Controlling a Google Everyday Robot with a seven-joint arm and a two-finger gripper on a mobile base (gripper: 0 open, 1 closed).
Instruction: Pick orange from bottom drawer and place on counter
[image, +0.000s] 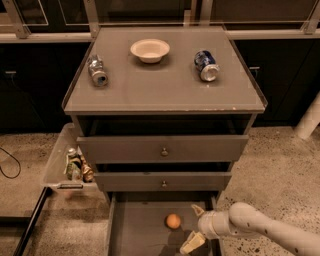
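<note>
Speckled stone floor surrounds a grey three-drawer cabinet, w/ dark cupboards behind it. We see the bottom drawer pulled out, and the orange lies on its flat floor, toward the right side. Our gripper is still coming down into this drawer, just right of the fruit, and as far as we can judge it does not touch it. Its two fingers are spread wide, one toward the cabinet and one toward the front, w/ nothing between them.

Step in hand, in our opinion: the approach for the grasp. To do it well we should slide the gripper left until the orange sits between the fingers, approx. at its widest part, and then close slowly. The fruit is round and smooth, so a push from one finger only can make it roll away; both fingers should meet it at the same time. We should get low w/o scraping the drawer floor, and mind the middle drawer above when lifting.

On the counter stand a cream bowl, a silver can and a blue can, both lying; the bare front part looks good for placing.
</note>
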